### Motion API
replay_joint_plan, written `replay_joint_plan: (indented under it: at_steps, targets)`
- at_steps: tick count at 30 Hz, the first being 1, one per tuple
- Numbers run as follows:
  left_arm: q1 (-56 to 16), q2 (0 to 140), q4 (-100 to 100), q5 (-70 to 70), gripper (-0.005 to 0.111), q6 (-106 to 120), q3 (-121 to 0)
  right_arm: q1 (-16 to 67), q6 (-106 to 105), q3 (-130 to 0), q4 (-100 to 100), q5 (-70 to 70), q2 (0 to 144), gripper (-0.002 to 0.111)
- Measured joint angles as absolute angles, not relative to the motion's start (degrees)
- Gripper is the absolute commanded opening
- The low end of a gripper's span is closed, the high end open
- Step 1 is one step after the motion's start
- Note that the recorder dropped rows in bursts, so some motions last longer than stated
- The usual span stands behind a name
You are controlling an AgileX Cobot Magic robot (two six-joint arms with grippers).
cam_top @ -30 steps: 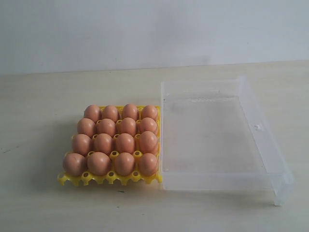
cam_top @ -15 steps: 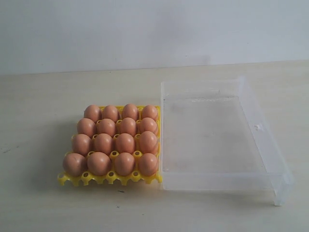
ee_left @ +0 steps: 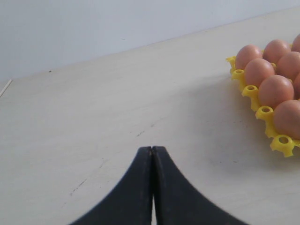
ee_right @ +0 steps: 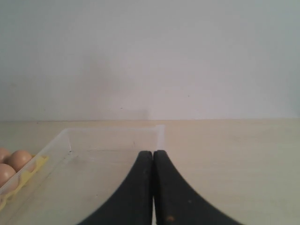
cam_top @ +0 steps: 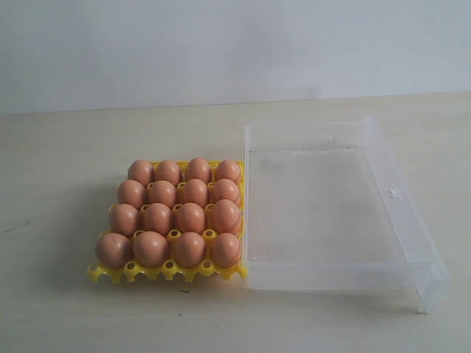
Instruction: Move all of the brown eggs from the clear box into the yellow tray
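The exterior view alone gives the full layout. Sixteen eggs (cam_top: 176,213) fill the tray (cam_top: 165,271), four rows of four. The tray stands on the table (cam_top: 59,316), just beside the left wall of the box (cam_top: 324,220).

Only the wrist views show my grippers. My left gripper (ee_left: 152,149) is clenched on nothing, fingers pressed together, and points low across bare table. The tray's edge row of eggs lies ahead and off to one side, well apart from the tips. My right gripper (ee_right: 153,152) is likewise clenched and holds nothing. It is aimed level toward the back wall, with the box near its tips. A few eggs are visible beyond the box's left wall.
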State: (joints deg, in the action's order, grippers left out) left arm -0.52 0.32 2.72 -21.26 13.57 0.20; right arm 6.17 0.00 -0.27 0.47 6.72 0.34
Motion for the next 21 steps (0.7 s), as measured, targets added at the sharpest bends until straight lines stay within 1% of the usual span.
replay_joint_plan:
  at_steps: [21]
  targets:
    - [-0.52, 0.32, 2.72, -21.26, 0.0, 13.57, 0.2, 3.62, 0.0, -0.27, 0.36, 6.72, 0.34, 0.0]
